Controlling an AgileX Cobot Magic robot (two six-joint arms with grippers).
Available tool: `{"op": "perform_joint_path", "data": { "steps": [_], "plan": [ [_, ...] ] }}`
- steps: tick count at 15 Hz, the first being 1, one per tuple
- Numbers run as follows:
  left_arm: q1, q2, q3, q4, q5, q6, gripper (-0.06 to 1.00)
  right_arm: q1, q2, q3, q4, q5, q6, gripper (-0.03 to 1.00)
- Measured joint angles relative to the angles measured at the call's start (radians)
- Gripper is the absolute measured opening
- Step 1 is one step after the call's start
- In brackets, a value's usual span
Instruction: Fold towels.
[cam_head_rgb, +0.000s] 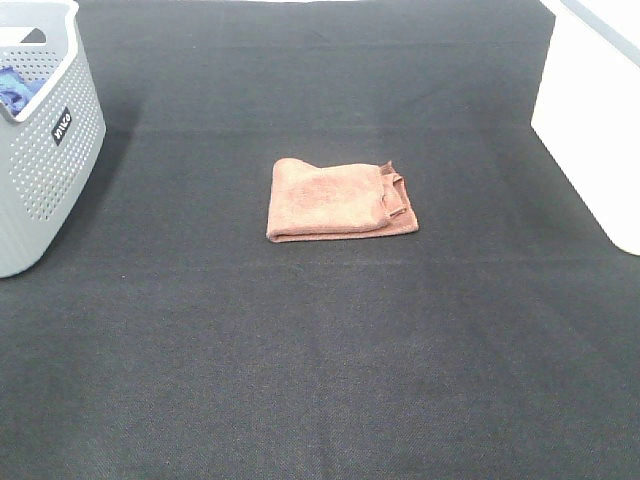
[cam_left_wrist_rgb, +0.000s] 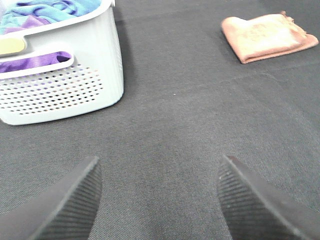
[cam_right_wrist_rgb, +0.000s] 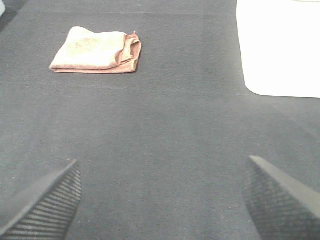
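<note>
A rust-coloured towel (cam_head_rgb: 338, 199) lies folded into a small rectangle in the middle of the black table cover. It also shows in the left wrist view (cam_left_wrist_rgb: 267, 37) and in the right wrist view (cam_right_wrist_rgb: 96, 49). Neither arm shows in the high view. My left gripper (cam_left_wrist_rgb: 157, 197) is open and empty, well above the cover, well short of the towel. My right gripper (cam_right_wrist_rgb: 162, 197) is open and empty, also far from the towel. No white tag shows.
A grey perforated basket (cam_head_rgb: 40, 150) stands at the left edge, holding blue and purple cloths (cam_left_wrist_rgb: 35, 15). A white container (cam_head_rgb: 595, 120) stands at the right edge, also in the right wrist view (cam_right_wrist_rgb: 280, 45). Black cloth (cam_head_rgb: 320, 360) covers the table.
</note>
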Motion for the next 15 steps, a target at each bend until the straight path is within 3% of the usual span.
{"op": "perform_joint_path", "data": {
  "steps": [15],
  "plan": [
    [0.002, -0.001, 0.0, 0.006, 0.0, 0.0, 0.64, -0.002, 0.0, 0.003, 0.008, 0.0, 0.0, 0.82]
  ]
}}
